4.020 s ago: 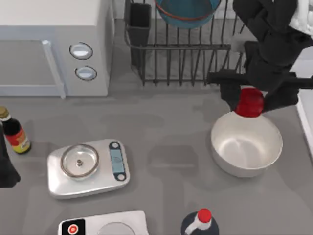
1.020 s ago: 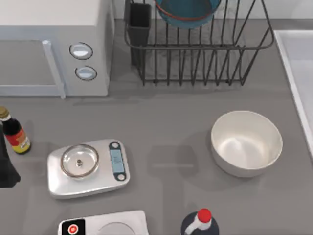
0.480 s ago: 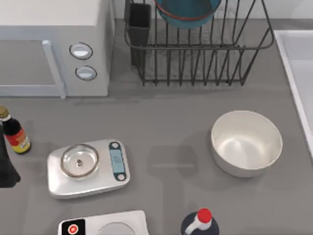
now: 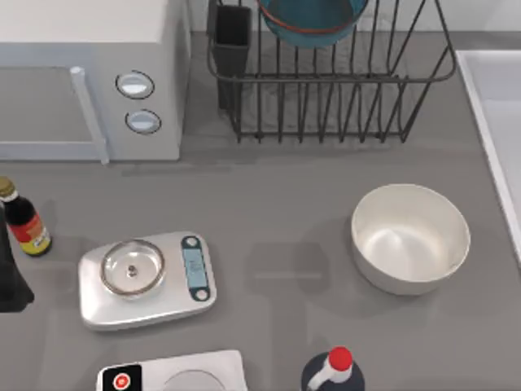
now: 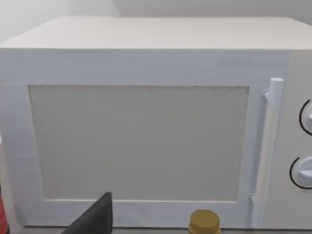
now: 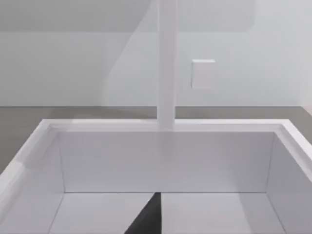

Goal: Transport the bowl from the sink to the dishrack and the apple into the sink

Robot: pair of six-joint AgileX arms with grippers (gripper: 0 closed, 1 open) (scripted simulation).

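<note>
Right gripper: a dark sliver of one finger pokes into the right wrist view, low over the sink. Cannot tell whether it is parted or pinched, or whether it carries anything. The camera looks straight into the white basin, with the faucet post rising at the far rim. The position suits a drop-off of the apple, judging from the task; no red fruit is visible on the basin floor that shows, so its whereabouts cannot be told.

Left gripper: a dark finger edge at the base of the left wrist view, facing the microwave door, with a gold bottle cap just beside it. Grip state cannot be told. In the top view the left arm sits at the table's left edge, next to the soy sauce bottle. It looks parked.

Task things: the bowl, teal with an orange-red rim line, stands among the bars of the dishrack at the back, beside the cutlery cup. That half looks done. The sink's rim runs along the table's right edge, well apart from the rack's bowl.

Bystanders: off-white bowl, kitchen scale, red-capped bottle.
</note>
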